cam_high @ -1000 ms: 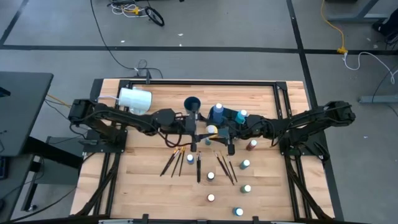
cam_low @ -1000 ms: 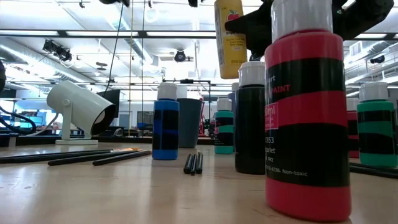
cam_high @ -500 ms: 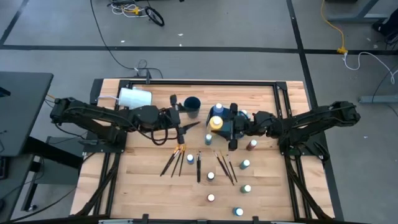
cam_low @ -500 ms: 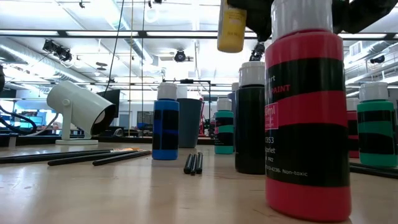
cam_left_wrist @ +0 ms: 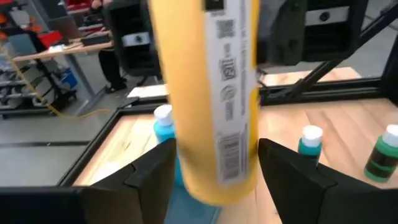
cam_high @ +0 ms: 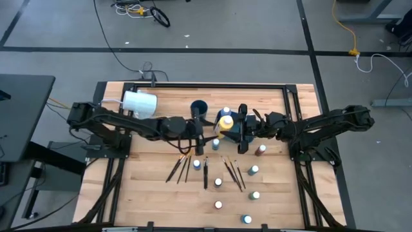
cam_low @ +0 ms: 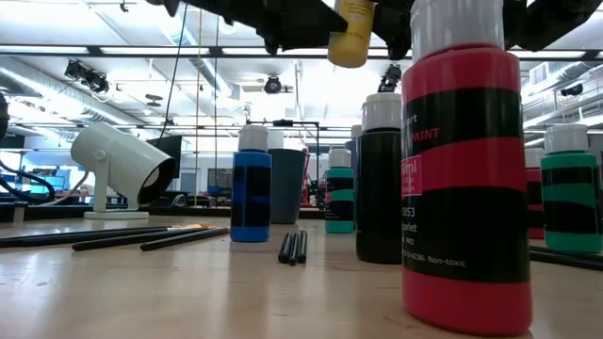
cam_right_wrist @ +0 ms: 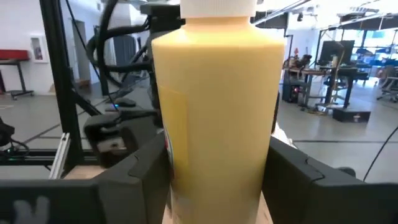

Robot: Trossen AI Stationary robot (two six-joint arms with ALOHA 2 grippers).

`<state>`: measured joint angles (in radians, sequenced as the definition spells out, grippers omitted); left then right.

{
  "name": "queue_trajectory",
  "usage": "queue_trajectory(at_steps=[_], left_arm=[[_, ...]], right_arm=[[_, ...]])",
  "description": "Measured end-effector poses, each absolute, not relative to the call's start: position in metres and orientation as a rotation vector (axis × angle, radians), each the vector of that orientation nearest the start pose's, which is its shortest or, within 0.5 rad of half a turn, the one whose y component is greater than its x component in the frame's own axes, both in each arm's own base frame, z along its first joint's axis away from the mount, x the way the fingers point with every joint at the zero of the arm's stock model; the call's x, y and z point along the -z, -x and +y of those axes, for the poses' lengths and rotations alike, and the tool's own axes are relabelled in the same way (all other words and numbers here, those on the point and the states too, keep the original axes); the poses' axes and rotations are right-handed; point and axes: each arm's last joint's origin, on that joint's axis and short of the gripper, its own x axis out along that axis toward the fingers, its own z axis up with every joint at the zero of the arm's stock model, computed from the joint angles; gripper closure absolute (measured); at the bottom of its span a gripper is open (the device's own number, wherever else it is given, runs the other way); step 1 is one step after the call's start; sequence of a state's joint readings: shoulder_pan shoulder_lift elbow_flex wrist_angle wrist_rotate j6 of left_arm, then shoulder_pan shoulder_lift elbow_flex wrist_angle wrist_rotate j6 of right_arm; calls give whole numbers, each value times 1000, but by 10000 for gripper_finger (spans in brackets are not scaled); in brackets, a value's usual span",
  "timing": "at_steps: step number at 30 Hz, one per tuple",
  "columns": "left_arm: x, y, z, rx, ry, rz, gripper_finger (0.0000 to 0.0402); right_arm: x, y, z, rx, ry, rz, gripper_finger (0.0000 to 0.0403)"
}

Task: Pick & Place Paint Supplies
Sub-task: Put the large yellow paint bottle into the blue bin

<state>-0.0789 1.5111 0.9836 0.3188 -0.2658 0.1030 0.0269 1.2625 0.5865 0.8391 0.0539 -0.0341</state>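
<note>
A yellow paint bottle (cam_high: 225, 120) with a white cap hangs high above the table, and only its lower end shows in the low view (cam_low: 350, 38). My right gripper (cam_high: 234, 127) is shut on it. My left gripper (cam_high: 210, 131) is open and comes from the table's left. Its fingers stand on either side of the bottle's body in the left wrist view (cam_left_wrist: 211, 93). Other bottles, such as a blue one (cam_low: 251, 188) and a red one (cam_low: 462, 179), stand on the table. Brushes (cam_high: 187, 167) lie flat near the middle. My right gripper pinches the yellow bottle's body (cam_right_wrist: 166, 143) between its two fingers (cam_right_wrist: 134, 180), below the white cap (cam_right_wrist: 217, 6). The fingers come level from the table's right side. The bottle is lifted clear of the table, cap up and slightly tilted. My left gripper's fingers (cam_left_wrist: 155, 177) lie close against the bottle's sides; whether they touch it I cannot tell.
A large white cylinder (cam_high: 140, 102) lies at the far left and a dark blue cup (cam_high: 199, 107) stands behind the grippers. Several small bottles (cam_high: 255, 170) stand toward the near right. A teal bottle (cam_high: 250, 119) and a red-brown one (cam_high: 261, 149) stand by the right arm.
My right gripper has lifted the yellow bottle higher and carried it a little toward the table's far edge. My left gripper drew back toward the table's left, then came right again, up to the bottle, its fingers now on either side of it.
</note>
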Motion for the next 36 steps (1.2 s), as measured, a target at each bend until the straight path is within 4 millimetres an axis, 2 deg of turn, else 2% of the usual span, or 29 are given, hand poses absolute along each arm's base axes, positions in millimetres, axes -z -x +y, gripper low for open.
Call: queue_trajectory(at_steps=[8, 14, 18, 27, 36], left_arm=[[-278, -344, -12, -110, -113, 159, 119], [-281, -344, -6, -84, -92, 123, 115], [-282, -345, -3, -94, -68, 110, 129], [-282, -345, -2, -92, -65, 113, 196], [-282, -345, -3, -92, -59, 114, 196]], right_arm=[[-265, -264, 6, 31, 49, -166, 201], [-273, -262, 6, 35, 65, -251, 201], [-274, -262, 6, 40, 99, -262, 201], [-274, -262, 6, 41, 103, -260, 200], [-280, -258, 5, 67, 162, -295, 155]])
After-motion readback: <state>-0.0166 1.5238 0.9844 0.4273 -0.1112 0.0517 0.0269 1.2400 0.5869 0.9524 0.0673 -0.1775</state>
